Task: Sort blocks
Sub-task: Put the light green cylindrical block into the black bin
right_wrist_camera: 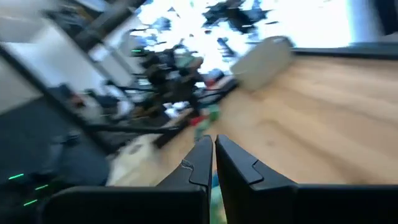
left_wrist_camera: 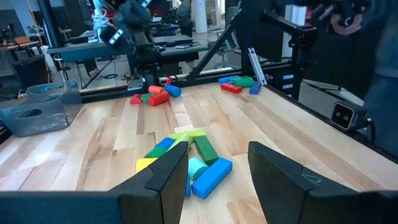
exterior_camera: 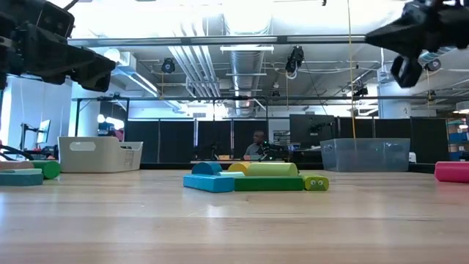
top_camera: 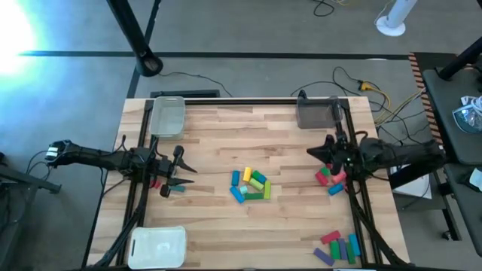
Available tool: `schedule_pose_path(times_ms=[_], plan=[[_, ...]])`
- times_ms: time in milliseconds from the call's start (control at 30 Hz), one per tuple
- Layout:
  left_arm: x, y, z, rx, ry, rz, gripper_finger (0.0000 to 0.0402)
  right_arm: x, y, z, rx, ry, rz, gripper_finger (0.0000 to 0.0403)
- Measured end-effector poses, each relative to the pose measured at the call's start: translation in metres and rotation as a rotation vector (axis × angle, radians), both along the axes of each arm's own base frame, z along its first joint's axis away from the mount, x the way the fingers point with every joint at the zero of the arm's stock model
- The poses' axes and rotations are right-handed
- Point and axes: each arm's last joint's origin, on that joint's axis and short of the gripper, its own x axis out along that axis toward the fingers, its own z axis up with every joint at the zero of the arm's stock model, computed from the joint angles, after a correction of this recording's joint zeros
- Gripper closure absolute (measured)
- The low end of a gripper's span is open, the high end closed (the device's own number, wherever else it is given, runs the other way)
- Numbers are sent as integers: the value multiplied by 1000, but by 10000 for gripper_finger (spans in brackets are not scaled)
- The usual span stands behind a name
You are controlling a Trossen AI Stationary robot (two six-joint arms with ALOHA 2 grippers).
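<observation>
left tool (top_camera: 183, 171) spread, empty, right tool (top_camera: 310, 153) pressed together per wrist view, central blocks (top_camera: 251, 185) between them

Main cluster of blocks (top_camera: 251, 185) at centre of the surface (top_camera: 226, 135). Second group (top_camera: 331, 179) at right edge, under the right tool (top_camera: 315, 153). Third group (top_camera: 338, 247) in near-right corner. Left tool (top_camera: 183, 170) at left edge. Trays in three corners: far-left (top_camera: 167, 117), far-right (top_camera: 316, 114), near-left (top_camera: 158, 246).
</observation>
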Motion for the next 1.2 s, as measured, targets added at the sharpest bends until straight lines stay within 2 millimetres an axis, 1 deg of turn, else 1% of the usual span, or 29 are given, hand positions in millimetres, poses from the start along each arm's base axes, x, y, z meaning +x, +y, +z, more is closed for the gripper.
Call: schedule_pose_path(times_ms=[67, 133, 233, 333, 467, 533, 567, 667, 800, 933, 1033, 1133, 1200], plan=[[0, 0, 0, 0, 0, 0, 248, 10, 0, 12, -8, 43, -37, 390], [0, 0, 0, 0, 0, 0, 248, 26, 2, 19, 7, 108, -69, 390], [0, 0, 0, 0, 0, 0, 248, 51, 4, 23, -4, 196, -91, 390], [0, 0, 0, 0, 0, 0, 248, 76, 10, 23, 23, 276, -84, 390], [0, 0, 0, 0, 0, 0, 248, 112, 20, 21, 16, 317, -61, 390], [0, 0, 0, 0, 0, 0, 248, 129, 26, 27, 14, 298, -48, 390], [0, 0, 0, 0, 0, 0, 248, 137, 29, 27, 2, 315, -38, 390], [0, 0, 0, 0, 0, 0, 248, 157, 42, 20, -48, 384, 9, 390], [0, 0, 0, 0, 0, 0, 248, 178, 60, 12, -54, 427, 42, 390], [0, 0, 0, 0, 0, 0, 248, 197, 75, -2, -118, 492, 85, 390], [0, 0, 0, 0, 0, 0, 248, 213, 87, -3, -191, 526, 134, 388], [0, 0, 0, 0, 0, 0, 248, 227, 94, -5, -310, 613, 168, 367], [0, 0, 0, 0, -1, 0, 248, 235, 97, -4, -335, 658, 175, 342]])
